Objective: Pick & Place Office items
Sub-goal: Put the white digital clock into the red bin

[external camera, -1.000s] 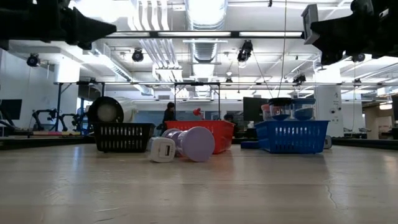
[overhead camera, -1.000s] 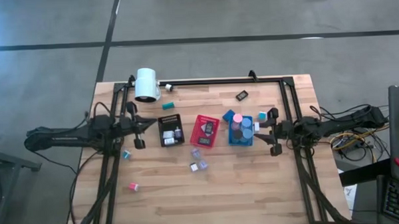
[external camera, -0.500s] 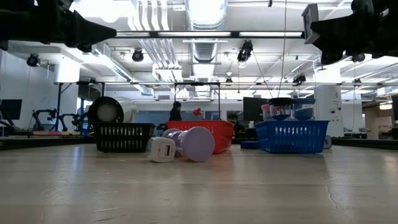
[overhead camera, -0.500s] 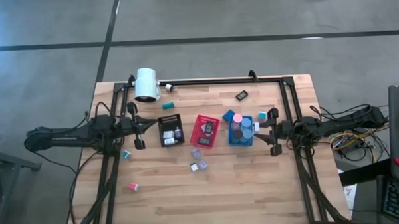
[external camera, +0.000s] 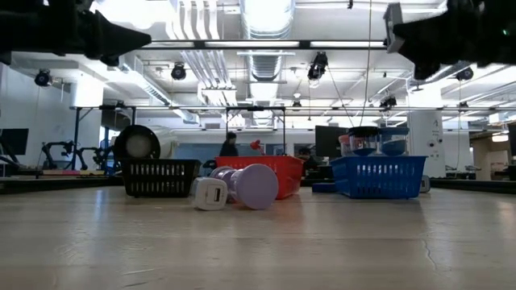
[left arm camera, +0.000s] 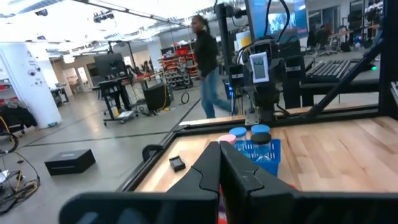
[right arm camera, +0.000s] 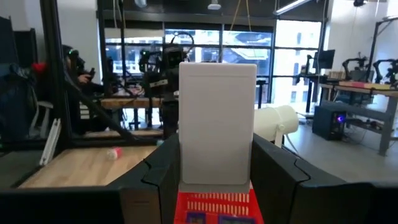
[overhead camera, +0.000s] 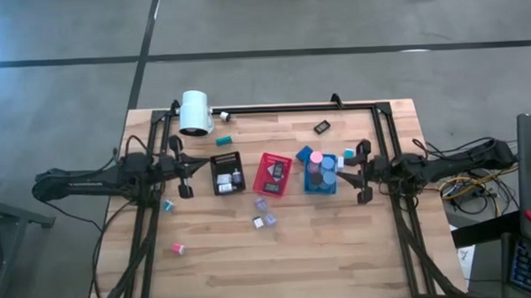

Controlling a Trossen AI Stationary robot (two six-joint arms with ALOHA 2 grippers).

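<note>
Right gripper (right arm camera: 216, 171) clamped on a white block (right arm camera: 217, 124) — held upright between the fingers, raised just right of the blue tray (overhead camera: 320, 175). Risk: releasing off-line would drop the block outside that tray or onto the caps stacked inside. Left gripper (left arm camera: 219, 180) shut, empty, parked beside the black tray (overhead camera: 226, 173).

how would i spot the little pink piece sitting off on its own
Start at the black tray, the leftmost of the three coloured trays mid-table. Go toward the table's near left corner: the pink piece lies alone on bare wood, while the teal bit sits closer to the tray.
</note>
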